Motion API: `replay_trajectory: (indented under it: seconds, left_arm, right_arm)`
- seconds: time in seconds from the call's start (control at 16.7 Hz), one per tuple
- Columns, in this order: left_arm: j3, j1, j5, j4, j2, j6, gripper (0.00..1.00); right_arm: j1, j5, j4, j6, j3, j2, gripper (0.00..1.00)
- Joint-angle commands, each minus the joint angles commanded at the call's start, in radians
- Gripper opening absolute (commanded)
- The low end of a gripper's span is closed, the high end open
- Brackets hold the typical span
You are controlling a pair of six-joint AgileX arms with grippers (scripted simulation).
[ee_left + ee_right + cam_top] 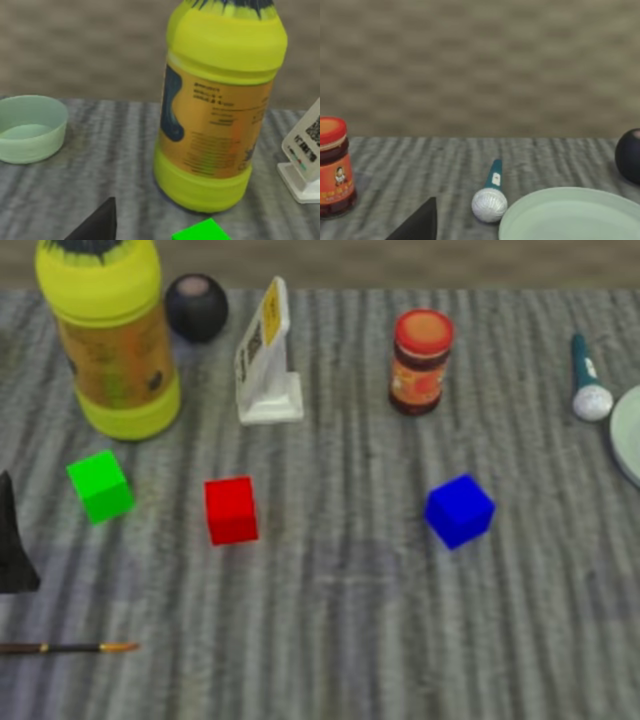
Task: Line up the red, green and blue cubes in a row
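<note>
The green cube (100, 485) rests at the table's left, just in front of the yellow bottle; its top also shows in the left wrist view (202, 231). To its right sits the red cube (231, 510). The blue cube (459, 510) lies farther right, turned at an angle, with a wide gap between it and the red one. My left gripper (12, 540) is a dark shape at the left edge, a little left of the green cube and apart from it. In its own wrist view, a dark part of my right gripper (420, 225) shows; in the top view it is out of sight.
A tall yellow bottle (110, 330), a black ball (196, 307), a white card stand (268, 355) and a red-lidded jar (420, 360) line the back. A microphone (588, 385) and a pale plate (630, 435) sit at the right. A paintbrush (70, 647) lies front left. A pale green bowl (30, 127) stands beyond the bottle.
</note>
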Motion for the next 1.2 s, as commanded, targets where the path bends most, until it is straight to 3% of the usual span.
replay_trajectory:
  seconds: [0.78,1.2]
  left_arm:
    - [0.997,-0.256,0.001,-0.678,1.317,-0.340,1.00]
    - [1.417,-0.359,0.002,-0.944,1.827,-0.482,1.00]
  right_arm:
    - [0.000,0.000,0.000,0.000,0.000,0.000,1.00]
    - [0.000,0.000,0.000,0.000,0.000,0.000,1.00]
